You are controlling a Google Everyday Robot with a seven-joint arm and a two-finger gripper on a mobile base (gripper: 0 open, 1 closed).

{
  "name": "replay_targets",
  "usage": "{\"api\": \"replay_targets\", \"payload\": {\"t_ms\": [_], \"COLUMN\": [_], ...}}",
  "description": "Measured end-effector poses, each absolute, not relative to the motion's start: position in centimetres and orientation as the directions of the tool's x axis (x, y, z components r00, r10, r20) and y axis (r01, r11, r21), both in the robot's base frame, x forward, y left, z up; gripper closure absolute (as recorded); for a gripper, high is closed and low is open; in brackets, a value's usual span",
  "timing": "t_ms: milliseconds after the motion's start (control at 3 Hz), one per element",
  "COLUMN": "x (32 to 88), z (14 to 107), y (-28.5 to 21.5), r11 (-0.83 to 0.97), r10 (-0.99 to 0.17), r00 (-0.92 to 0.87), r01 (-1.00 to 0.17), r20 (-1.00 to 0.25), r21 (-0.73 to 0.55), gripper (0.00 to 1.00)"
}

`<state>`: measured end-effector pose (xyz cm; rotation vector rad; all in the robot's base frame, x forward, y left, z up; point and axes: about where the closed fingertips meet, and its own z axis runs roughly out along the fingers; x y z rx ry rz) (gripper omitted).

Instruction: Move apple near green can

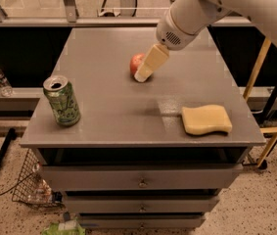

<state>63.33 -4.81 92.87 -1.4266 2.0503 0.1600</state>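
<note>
The red apple (136, 63) sits on the grey table top (103, 48), a little behind its middle. My gripper (143, 75) has come down from the upper right and is near the apple but still higher than it, covering part of it. The light green can (62, 102) with dark print stands upright near the table's front left corner, well apart from the apple and the gripper.
A yellow wavy-edged sponge (206, 119) lies at the front right of the table. Drawers (140, 182) are below the top. A wire basket (33, 185) and a plastic bottle (1, 81) are on the left, and yellow poles (255, 67) are on the right.
</note>
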Motion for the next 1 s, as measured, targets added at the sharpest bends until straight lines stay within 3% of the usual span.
{"api": "replay_targets", "payload": {"t_ms": [1000], "x": [68.7], "z": [87.1], "y": [-1.8], "r11": [0.548], "r10": [-0.728], "r00": [-0.362], "r01": [-0.818], "r20": [-0.582], "r21": [-0.177], "gripper": [0.0]}}
